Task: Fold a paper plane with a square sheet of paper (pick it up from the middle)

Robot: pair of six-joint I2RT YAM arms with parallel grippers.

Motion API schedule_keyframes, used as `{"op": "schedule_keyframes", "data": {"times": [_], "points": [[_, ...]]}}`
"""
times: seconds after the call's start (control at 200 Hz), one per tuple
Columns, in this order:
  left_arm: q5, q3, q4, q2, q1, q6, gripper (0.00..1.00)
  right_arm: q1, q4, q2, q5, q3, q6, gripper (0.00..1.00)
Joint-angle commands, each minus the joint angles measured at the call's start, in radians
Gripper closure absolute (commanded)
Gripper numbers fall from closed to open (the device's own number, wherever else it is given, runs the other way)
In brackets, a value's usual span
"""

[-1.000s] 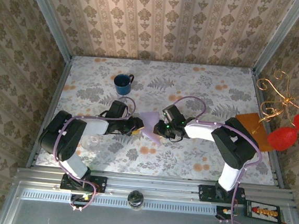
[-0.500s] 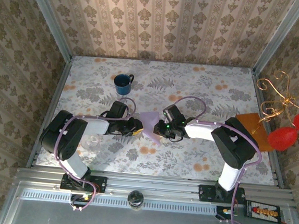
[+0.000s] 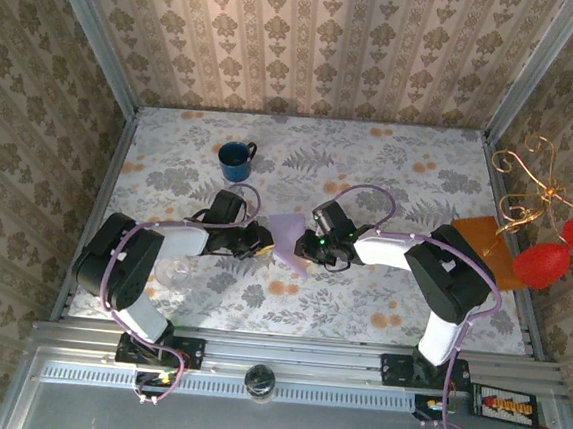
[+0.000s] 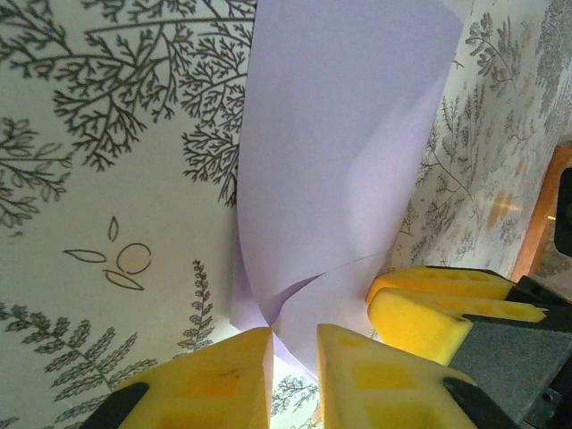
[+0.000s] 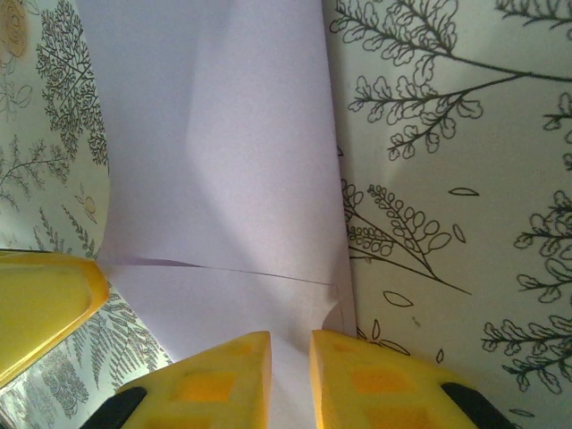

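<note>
Now mid-fold: the sheet of paper point(image 3: 287, 232) sits at the middle of the table point(image 3: 390, 173), curled and creased, between your two grippers. Your left gripper point(image 4: 294, 362) is part open by one side of it and your right gripper pinches the other in narrow jaws. Its long axis runs roughly from the arm bases toward the far wall, narrower end nearest the bases. The next move likely calls for carrying one flap across and pressing the crease flat, gently.
</note>
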Motion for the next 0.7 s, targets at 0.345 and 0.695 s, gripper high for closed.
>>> {"op": "schedule_keyframes", "data": {"times": [0.345, 0.695], "points": [[-0.027, 0.007, -0.006, 0.009, 0.003, -0.007, 0.77, -0.004, -0.014, 0.028, 0.001, -0.034, 0.002, 0.80], [0.043, 0.022, 0.084, 0.051, 0.000, -0.031, 0.82, -0.003, -0.009, 0.035, -0.002, -0.033, 0.001, 0.80]]}}
